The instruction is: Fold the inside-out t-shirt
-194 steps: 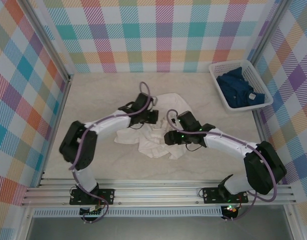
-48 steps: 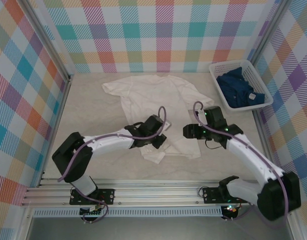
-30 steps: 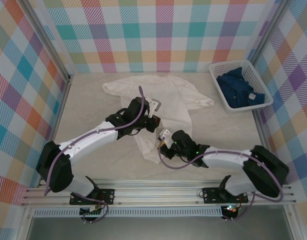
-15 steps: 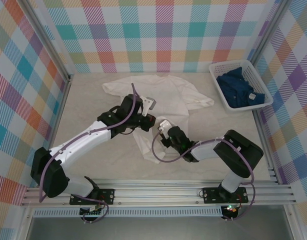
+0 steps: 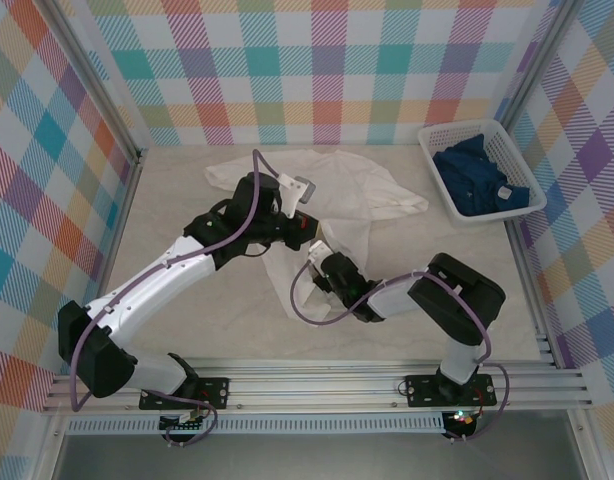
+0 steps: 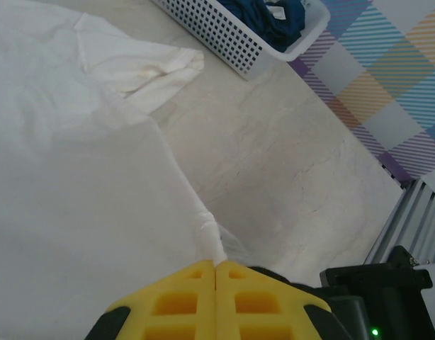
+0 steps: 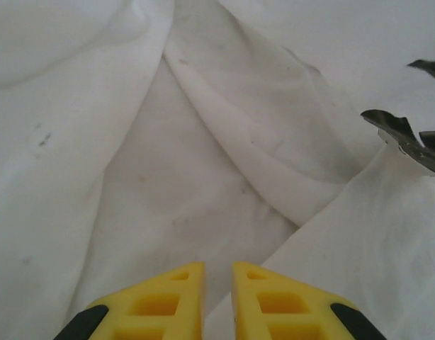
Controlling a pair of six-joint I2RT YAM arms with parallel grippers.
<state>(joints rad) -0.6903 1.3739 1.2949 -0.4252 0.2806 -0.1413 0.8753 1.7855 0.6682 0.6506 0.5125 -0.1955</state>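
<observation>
The inside-out t-shirt [image 5: 339,186] is white and lies spread toward the back of the table, its near part bunched into folds [image 5: 299,292]. My left gripper [image 5: 309,230] hangs over the shirt's middle. In the left wrist view its yellow fingers [image 6: 216,266] are shut on a pinched ridge of the shirt [image 6: 76,142], which rises taut from them. My right gripper [image 5: 318,268] sits low, just in front of the left one. Its fingers [image 7: 217,268] stand a narrow gap apart over creased cloth [image 7: 168,142], gripping nothing that I can see.
A white mesh basket [image 5: 457,128] holding a dark blue garment [image 5: 477,180] stands at the back right, also seen from the left wrist [image 6: 224,35]. Checked walls close the table on three sides. Bare tabletop lies right of the shirt [image 5: 437,250].
My left gripper has risen with the pinched cloth. The right gripper has slid left along the shirt until it sits close under the left one.
</observation>
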